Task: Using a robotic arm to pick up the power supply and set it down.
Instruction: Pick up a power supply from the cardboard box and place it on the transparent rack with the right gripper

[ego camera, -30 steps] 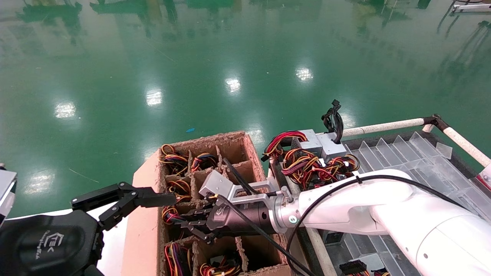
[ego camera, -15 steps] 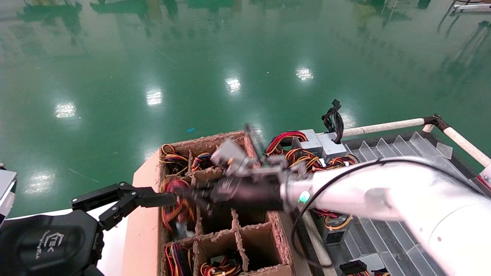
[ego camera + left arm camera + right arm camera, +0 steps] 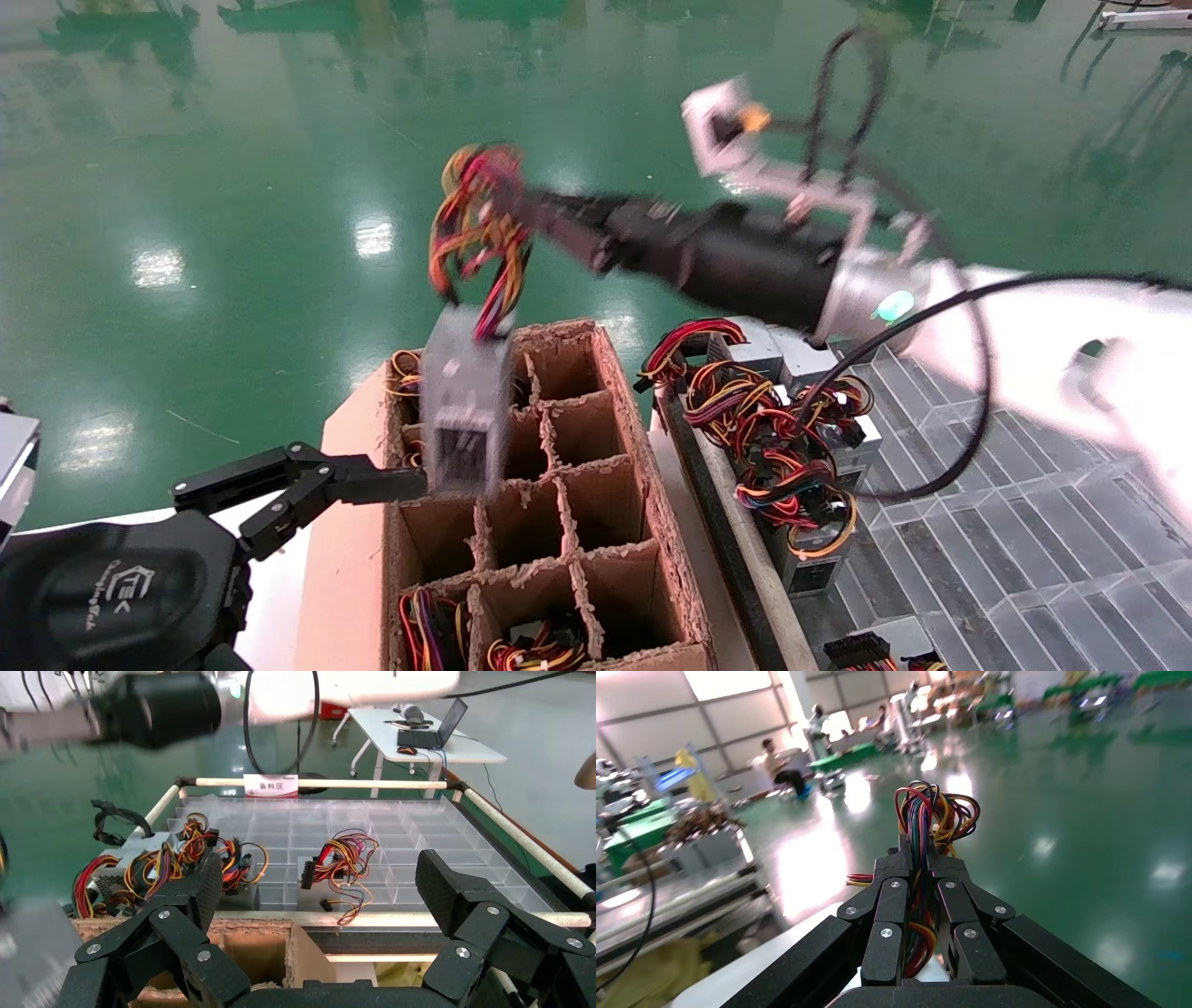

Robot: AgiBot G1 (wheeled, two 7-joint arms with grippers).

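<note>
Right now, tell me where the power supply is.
In the head view, the power supply hangs by its wires from the right gripper, above the cardboard box.

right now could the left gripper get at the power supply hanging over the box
Probably yes. The left gripper sits open beside the cardboard box, and the power supply dangles just past its fingertips with nothing between them. But the right gripper holds it by the wire bundle, so it may swing.
</note>
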